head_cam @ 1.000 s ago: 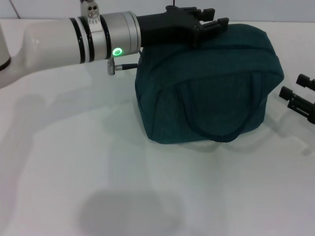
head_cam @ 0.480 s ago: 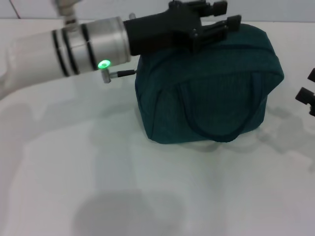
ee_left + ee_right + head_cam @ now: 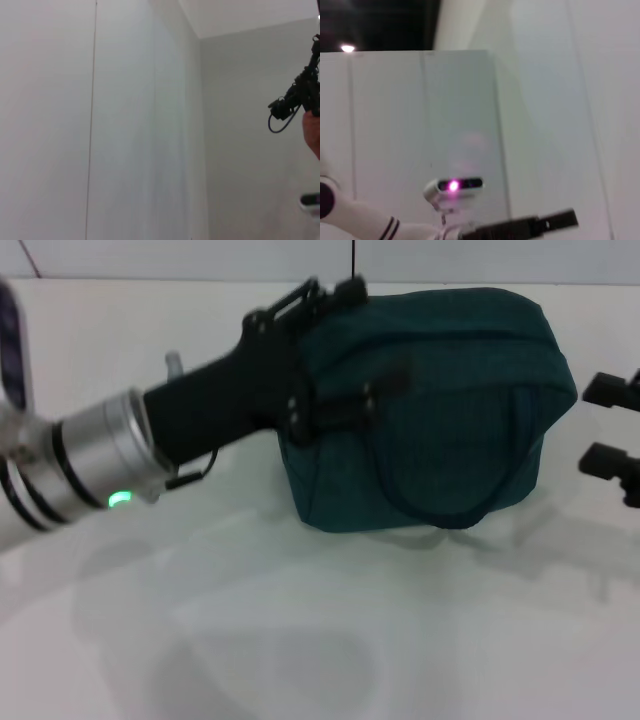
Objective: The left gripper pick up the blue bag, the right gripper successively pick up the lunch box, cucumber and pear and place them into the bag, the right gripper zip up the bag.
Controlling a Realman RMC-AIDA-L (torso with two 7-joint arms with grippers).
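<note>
The left gripper (image 3: 345,350) lies across the ten-o'clock corner of the dark teal fabric bag (image 3: 450,410), fingers spread, one at the top edge and one on the front face, gripping nothing. The bag stands zipped on the white table (image 3: 300,640). At three o'clock, the right gripper (image 3: 612,425) is moving, apart from the bag, fingers spread.

The surface (image 3: 300,640) was viewed from the head camera, forward and downward, at close range, with the blue bag (image 3: 450,410) filling the middle. The left wrist view was turned toward a bare wall (image 3: 100,125), away from the surface. The right wrist view was likewise aimed upward at wall panels (image 3: 470,115). The left arm was seen in both the head and right wrist views.
</note>
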